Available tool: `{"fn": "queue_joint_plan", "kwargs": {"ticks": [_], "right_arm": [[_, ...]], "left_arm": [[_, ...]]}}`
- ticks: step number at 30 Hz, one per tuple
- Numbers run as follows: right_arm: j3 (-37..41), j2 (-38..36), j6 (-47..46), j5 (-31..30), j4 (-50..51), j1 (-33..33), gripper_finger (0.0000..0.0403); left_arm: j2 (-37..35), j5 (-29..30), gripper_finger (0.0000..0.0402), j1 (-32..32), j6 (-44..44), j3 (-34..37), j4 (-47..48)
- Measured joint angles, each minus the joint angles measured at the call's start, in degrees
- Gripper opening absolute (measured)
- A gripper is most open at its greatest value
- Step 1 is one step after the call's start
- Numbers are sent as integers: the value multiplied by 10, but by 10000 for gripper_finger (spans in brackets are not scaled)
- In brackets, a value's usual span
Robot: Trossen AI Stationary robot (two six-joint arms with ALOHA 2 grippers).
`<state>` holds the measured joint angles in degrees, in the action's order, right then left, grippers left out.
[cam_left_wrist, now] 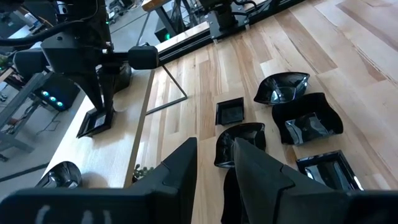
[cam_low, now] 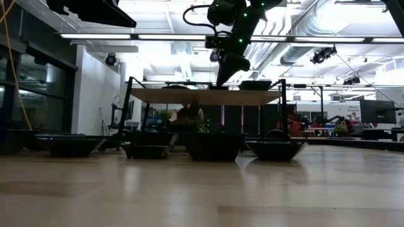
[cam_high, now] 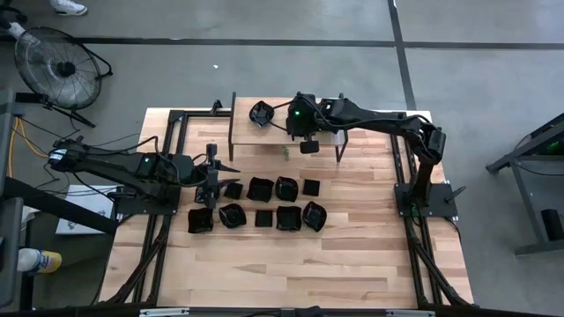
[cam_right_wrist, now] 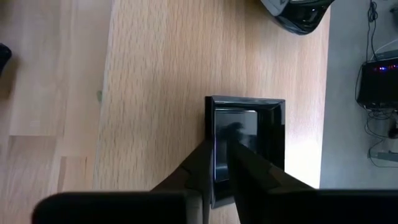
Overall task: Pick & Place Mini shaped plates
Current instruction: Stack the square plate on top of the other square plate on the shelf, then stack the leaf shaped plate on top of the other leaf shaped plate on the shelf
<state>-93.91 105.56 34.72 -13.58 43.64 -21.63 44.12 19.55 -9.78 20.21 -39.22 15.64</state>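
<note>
While most plates sit in two loose rows on the surface, two are up on the raised shelf at the far side: a rounded plate near its left end and a square plate under the right arm. Judging by that split, the shelf is the drop point and the rows are the supply.

Right hand: over the shelf, pointing down at the square plate. One rim of the plate runs between the two fingers, one finger inside the dish and one outside. Fingers nearly together, opening around that rim. The plate lies flat on the shelf top, near its edge. I judge this a placement at the point of release.

Left hand: high over the left end of the rows, above a scalloped plate. Fingers parted by a narrow gap, nothing held, touching nothing that I can make out. It points mostly sideways and stays still.

Low view confirms the shelf stands on thin legs above the surface, with plates in a line in front of it.

Risk, as I read it: the glossy rim may slip in a thin pinch.
</note>
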Motion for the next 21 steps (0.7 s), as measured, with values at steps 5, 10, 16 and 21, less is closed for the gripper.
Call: {"fn": "queue_joint_plan", "kwargs": {"ticks": [5, 10, 16, 21], "right_arm": [[0, 0, -2, 0, 0, 0, 54], [-1, 0, -4, -6, -2, 0, 67], [-1, -10, -19, 0, -10, 0, 84], [-1, -40, -34, 3, -9, 0, 98]], "left_arm": [[0, 0, 103, 0, 0, 0, 0], [0, 0, 103, 0, 0, 0, 0], [0, 0, 103, 0, 0, 0, 0], [0, 0, 103, 0, -10, 0, 13]]}}
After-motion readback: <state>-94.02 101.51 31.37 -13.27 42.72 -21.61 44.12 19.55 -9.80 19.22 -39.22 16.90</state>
